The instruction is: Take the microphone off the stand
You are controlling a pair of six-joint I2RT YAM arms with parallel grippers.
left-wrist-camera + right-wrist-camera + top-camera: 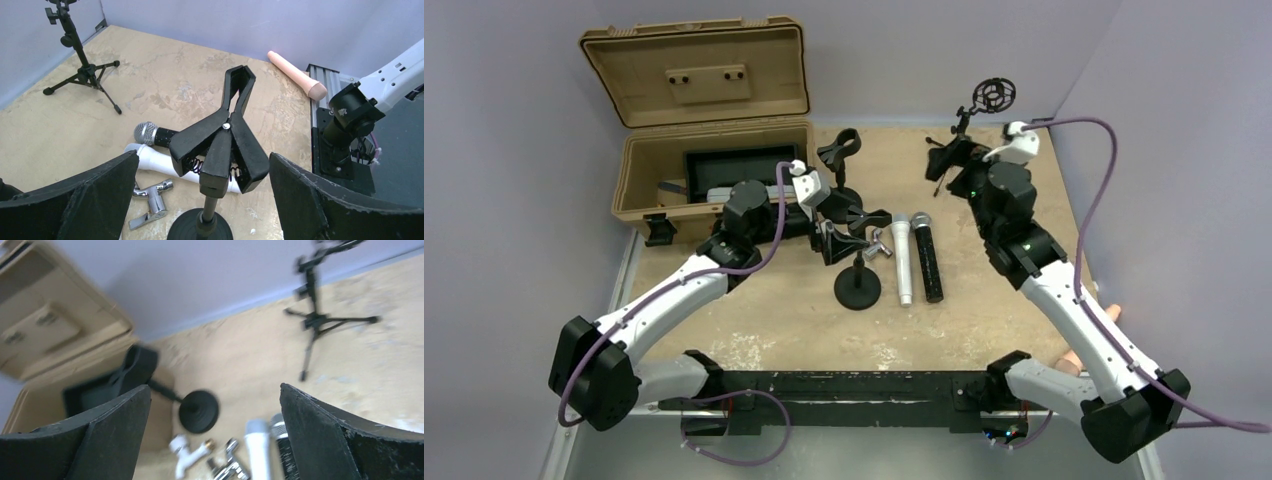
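A black desk stand with a round base (857,290) holds a spring clip (225,145), and the clip is empty. A white microphone (904,260) and a black microphone (928,264) with a silver grille lie side by side on the table just right of the stand. They also show in the left wrist view, white (155,161) and black (150,134). My left gripper (836,236) is open, with its jaws on either side of the clip's handles (204,167), apart from them. My right gripper (951,160) is open and empty, raised near the tripod stand; its wrist view is blurred.
A tan case (714,150) stands open at the back left. A second clip stand (839,150) is just right of it. A tripod stand with a shock mount (992,96) is at the back right. A chrome tap (152,202) and a white tap (190,452) lie by the base. A beige cylinder (297,75) lies near the right.
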